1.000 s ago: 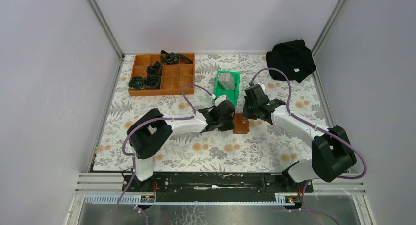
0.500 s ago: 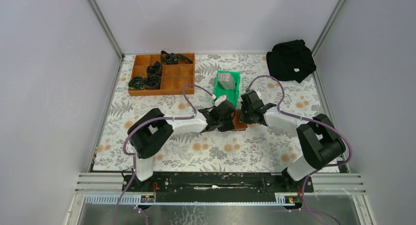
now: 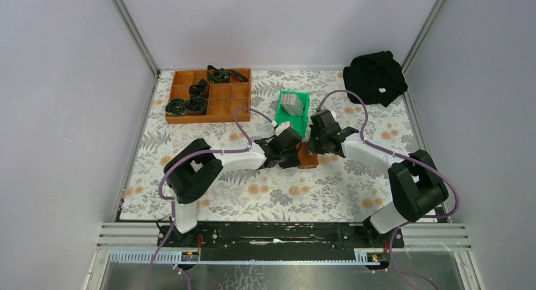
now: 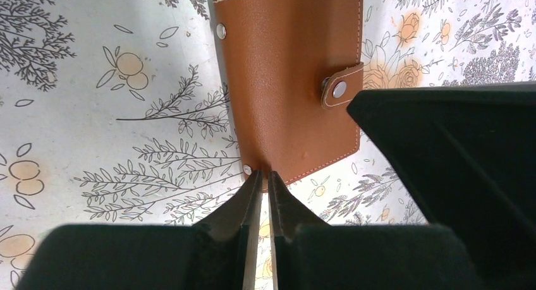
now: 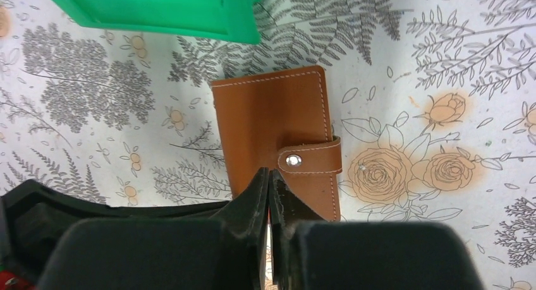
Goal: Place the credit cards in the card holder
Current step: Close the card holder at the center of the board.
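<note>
Containers first. The green bin [image 3: 302,120] sits mid-table toward the far side, with the credit cards [image 3: 291,103] in it as one grey stack standing on edge in the far half. The wooden tray [image 3: 231,107] is far left; its left and far compartments hold dark coiled things [image 3: 196,100], and I can't tell what they are. A black cloth [image 3: 375,77] is bunched in the far right corner of the table [image 3: 284,195].

The card holder [image 5: 272,119] lies flat on the table just in front of the bin, near it but not touching, between my two hands. It is folded closed, with the snap tab wrapped over one long edge and fastened.

My left hand [image 4: 259,175] comes in low from the left. Its fingers are almost together with only a thin slit between them, and the tips sit right at the holder's near edge by a corner rivet. I can't tell if it is pinching the leather or just touching it.

My right hand [image 5: 270,173] comes in from the right with its fingers pressed together and nothing between them. The tips are over the holder's brown cover just beside the snap tab, and I can't tell from either view whether they touch it
</note>
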You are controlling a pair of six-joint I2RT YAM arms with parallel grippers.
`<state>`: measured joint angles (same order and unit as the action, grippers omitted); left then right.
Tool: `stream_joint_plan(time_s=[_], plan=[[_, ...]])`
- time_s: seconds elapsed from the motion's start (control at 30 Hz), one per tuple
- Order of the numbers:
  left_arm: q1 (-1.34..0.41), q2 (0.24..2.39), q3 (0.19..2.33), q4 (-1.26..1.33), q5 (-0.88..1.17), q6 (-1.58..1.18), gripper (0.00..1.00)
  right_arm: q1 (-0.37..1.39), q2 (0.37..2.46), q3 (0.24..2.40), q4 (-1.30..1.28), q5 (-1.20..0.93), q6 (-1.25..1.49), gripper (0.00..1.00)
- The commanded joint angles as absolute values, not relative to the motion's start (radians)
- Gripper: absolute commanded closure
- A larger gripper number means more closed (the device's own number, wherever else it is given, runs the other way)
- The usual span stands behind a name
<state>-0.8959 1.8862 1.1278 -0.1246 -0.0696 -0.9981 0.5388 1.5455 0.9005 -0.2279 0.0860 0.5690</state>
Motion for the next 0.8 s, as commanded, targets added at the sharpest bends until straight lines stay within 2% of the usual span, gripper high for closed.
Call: stream_joint_plan(time_s=[0.0, 0.17, 0.27, 0.77], plan=[[-0.887, 1.868, 1.125, -0.086, -0.083, -0.975, 0.86, 0.546, 1.509, 0.949, -0.255, 0.103, 0.538, 0.9], [-0.879, 1.87, 1.128, -0.086, -0.082, -0.971, 0.86, 0.553, 1.544, 0.987, -0.297, 0.118, 0.506, 0.76], [-0.876, 1.875, 1.129, -0.086, -0.078, -0.971, 0.86, 0.566, 1.579, 1.016, -0.324, 0.14, 0.487, 0.71], [-0.853, 1.877, 1.102, -0.05, -0.048, -0.974, 0.86, 0.643, 1.71, 1.153, -0.45, 0.302, 0.423, 0.69]])
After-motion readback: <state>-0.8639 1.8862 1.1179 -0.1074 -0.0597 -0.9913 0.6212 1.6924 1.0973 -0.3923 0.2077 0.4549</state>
